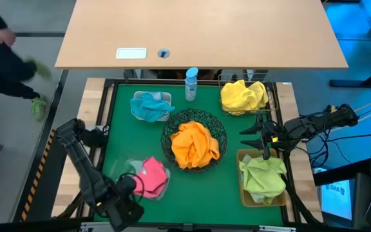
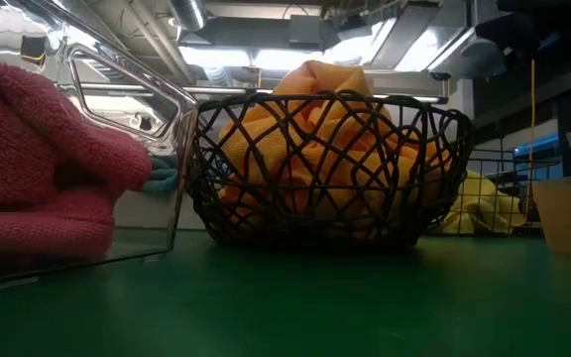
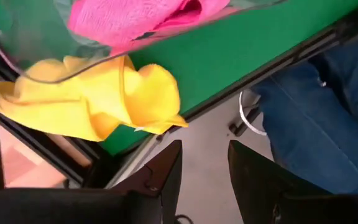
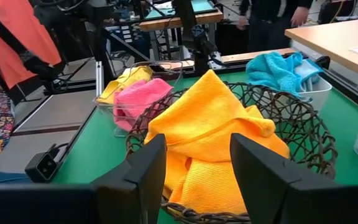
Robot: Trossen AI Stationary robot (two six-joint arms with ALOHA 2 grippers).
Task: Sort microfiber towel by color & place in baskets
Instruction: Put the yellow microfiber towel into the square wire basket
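Microfiber towels are already spread among the baskets on the green table [image 1: 118, 135]. At lower left of the high view the pink towel [image 1: 151, 176] lies in the clear plastic tray [image 1: 131, 169], close to the table's near edge, with the left end effector [image 1: 126, 207] just below it, past that edge; its fingers stand apart, gripping nothing. In the left wrist view a yellow towel [image 3: 98, 99] hangs at the table edge under the tray. Upper left of centre, the blue towel [image 1: 151, 105] fills the white tub [image 1: 165, 98]. At centre the orange towel [image 1: 195, 144] heaps in the round black wire-mesh bowl [image 1: 169, 131], bare green around it. At upper right another yellow towel [image 1: 242, 95] sits in the square wire basket [image 1: 222, 81] against the back edge. At lower right the lime towel [image 1: 262, 178] fills the tan bin [image 1: 242, 156]. Just above it, the right end effector [image 1: 252, 133] hovers open, empty.
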